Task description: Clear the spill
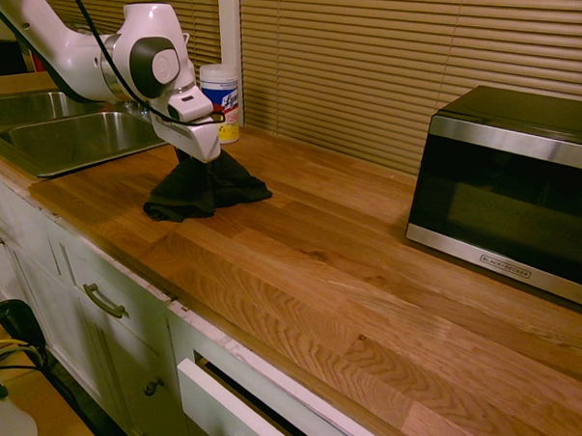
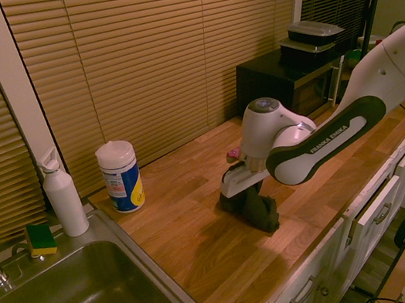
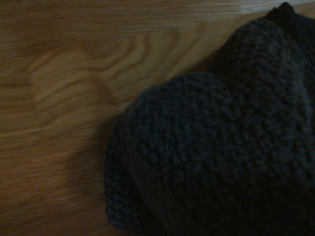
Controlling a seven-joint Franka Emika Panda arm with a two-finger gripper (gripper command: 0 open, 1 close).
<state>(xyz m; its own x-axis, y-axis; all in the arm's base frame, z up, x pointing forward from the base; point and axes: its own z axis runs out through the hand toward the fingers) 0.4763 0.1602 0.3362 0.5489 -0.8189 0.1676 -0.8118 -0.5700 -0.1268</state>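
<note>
Spill blotches not discernible on wooden countertop [image 1: 347,269]; gripper [image 1: 199,159] clenched on dark cloth [image 1: 203,188]; blinds [image 1: 395,58] behind.

I see the cloth [image 1: 203,188] on the counter [image 1: 366,279]. The sink [image 1: 53,135] is at its nine o'clock, the wipes tub [image 1: 221,101] at twelve, the microwave [image 1: 510,189] at three.

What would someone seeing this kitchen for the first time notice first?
The white robot arm reaching over the wooden counter, its pincer shut on a dark cloth that drags on the wood near the sink. Next, the black and steel microwave at the counter's far end, and the wipes tub by the blinds.
</note>
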